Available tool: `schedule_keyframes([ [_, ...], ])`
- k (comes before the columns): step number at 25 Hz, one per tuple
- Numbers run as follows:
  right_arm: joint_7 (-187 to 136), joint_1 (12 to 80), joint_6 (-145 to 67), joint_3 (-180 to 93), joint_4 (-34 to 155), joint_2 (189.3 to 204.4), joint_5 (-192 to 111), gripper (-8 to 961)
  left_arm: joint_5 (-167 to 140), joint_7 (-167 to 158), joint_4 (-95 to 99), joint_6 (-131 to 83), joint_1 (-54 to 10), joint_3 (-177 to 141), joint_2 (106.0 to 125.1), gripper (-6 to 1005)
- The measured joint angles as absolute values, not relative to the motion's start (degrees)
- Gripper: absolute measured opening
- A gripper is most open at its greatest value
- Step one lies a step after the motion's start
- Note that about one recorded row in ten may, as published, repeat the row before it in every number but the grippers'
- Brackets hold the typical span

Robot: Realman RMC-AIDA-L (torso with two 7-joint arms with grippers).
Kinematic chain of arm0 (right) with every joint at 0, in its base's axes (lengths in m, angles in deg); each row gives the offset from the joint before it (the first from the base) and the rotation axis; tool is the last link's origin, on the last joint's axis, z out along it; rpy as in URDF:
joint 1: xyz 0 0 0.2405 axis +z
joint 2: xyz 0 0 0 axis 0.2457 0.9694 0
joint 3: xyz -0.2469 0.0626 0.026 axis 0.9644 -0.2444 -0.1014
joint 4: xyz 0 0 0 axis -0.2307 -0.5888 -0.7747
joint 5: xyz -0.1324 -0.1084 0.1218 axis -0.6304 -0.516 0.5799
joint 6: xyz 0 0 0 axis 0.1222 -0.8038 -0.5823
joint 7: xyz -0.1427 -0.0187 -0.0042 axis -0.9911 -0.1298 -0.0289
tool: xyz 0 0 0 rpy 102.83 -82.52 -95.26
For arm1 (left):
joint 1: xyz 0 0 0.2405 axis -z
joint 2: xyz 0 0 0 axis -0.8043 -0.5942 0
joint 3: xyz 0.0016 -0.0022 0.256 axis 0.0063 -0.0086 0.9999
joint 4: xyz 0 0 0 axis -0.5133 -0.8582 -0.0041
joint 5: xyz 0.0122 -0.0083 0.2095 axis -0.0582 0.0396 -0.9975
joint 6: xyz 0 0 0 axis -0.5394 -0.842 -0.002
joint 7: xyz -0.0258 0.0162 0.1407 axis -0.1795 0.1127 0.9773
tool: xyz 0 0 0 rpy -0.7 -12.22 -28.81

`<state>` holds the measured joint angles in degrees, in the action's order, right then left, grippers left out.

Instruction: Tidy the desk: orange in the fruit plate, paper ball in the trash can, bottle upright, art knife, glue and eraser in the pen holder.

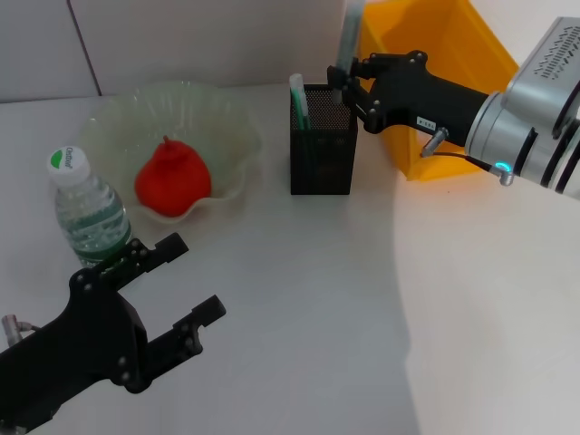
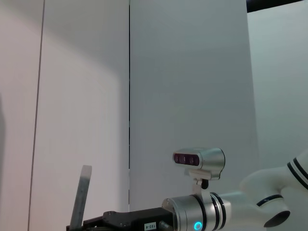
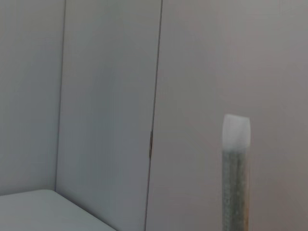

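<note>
Silver right arm with black stripes, teal light, black tool.

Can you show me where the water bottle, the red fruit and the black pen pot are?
water bottle [image 1: 88, 216]: head view, on its clear ribbed body below the cap.
red fruit [image 1: 172, 180]: head view, on the middle of its skin.
pen holder [image 1: 323, 154]: head view, on its front mesh wall.

white desk | on it: bottle upright, fruit plate, pen holder, trash can
</note>
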<state>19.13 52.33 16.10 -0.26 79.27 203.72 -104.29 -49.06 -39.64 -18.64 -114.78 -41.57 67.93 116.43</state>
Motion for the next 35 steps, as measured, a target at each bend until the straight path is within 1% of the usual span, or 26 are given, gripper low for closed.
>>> schedule_keyframes([
  [6, 18.7, 54.0, 14.1, 0.3, 77.9, 203.55, -104.5, 153, -49.0, -40.0, -18.6, -114.7, -41.2, 68.1, 116.82, 701],
  [14, 18.5, 56.5, 8.9, 5.2, 76.9, 203.73, -104.4, 153, -49.0, -41.8, -18.2, -114.5, -40.5, 68.2, 117.26, 700],
  [27, 18.0, 57.2, 7.2, 5.7, 76.7, 203.88, -104.1, 193, -49.0, -41.9, -18.2, -114.5, -40.5, 68.2, 117.29, 697],
  [34, 18.4, 56.4, 9.7, 5.5, 77.1, 203.89, -104.0, 329, -49.9, -42.1, -18.2, -114.6, -40.4, 67.9, 116.99, 695],
  [35, 18.8, 55.5, 12.4, 5.0, 77.4, 203.86, -103.5, 348, -50.2, -42.1, -18.2, -114.6, -40.4, 67.8, 116.98, 695],
])
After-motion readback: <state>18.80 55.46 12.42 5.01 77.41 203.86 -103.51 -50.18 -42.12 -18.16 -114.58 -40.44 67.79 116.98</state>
